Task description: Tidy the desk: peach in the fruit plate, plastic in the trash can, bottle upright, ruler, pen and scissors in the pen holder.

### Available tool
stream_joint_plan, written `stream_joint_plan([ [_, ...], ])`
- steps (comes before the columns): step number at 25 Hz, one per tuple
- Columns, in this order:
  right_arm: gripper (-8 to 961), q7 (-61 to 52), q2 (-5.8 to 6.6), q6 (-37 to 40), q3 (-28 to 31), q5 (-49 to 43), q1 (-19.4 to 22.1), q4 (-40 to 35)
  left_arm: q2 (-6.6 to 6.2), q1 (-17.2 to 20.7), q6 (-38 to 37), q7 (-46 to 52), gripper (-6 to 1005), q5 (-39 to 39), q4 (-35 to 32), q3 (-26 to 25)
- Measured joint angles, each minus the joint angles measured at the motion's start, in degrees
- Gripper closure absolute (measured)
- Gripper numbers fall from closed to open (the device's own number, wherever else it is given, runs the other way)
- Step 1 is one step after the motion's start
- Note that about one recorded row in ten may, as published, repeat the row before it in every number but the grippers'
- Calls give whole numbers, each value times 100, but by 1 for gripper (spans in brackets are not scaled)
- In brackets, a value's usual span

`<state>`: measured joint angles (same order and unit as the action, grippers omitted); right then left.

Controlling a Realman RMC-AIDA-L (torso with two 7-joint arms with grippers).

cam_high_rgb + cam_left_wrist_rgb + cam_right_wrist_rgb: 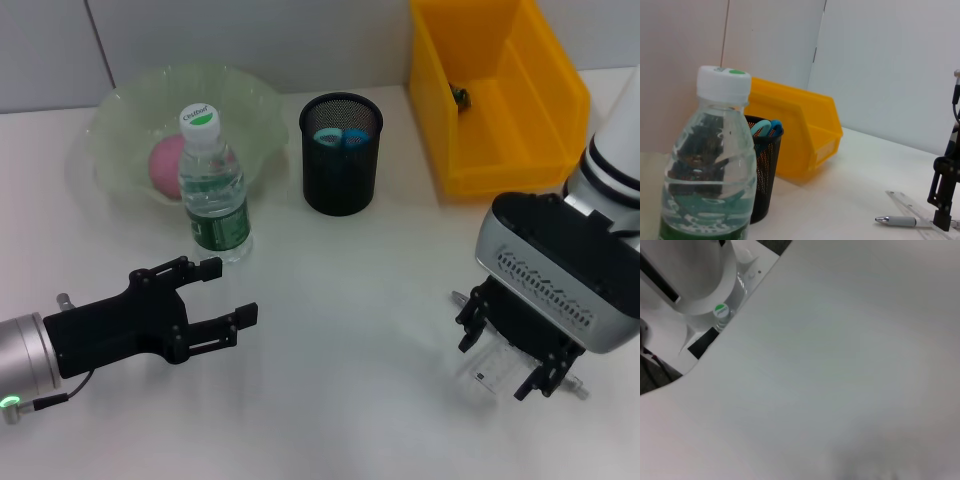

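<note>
Just one bottle [213, 183] on the table, two tools.

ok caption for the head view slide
Right tool low over the ruler; bottle upright, left tool open nearby.

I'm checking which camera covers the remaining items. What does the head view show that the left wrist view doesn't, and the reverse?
Only the head view shows the peach in the fruit plate, the open left end effector, and the right end effector's body.

The left wrist view shows the pen more clearly.

Both show the upright bottle, the pen holder, the yellow bin, the pen and the clear ruler.
</note>
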<state>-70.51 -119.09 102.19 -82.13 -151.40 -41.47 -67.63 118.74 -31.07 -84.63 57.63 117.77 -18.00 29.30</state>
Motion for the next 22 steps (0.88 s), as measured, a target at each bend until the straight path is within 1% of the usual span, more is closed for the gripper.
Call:
stream_joint_plan([
  [5, 298, 2, 0, -178, -149, 1, -1, 135, 0, 6, -1, 4, 184, 0, 10, -2],
  [22, 336, 11, -5, -427, -441, 1, 43, 352, 7, 139, -81, 23, 184, -157, 16, -3],
])
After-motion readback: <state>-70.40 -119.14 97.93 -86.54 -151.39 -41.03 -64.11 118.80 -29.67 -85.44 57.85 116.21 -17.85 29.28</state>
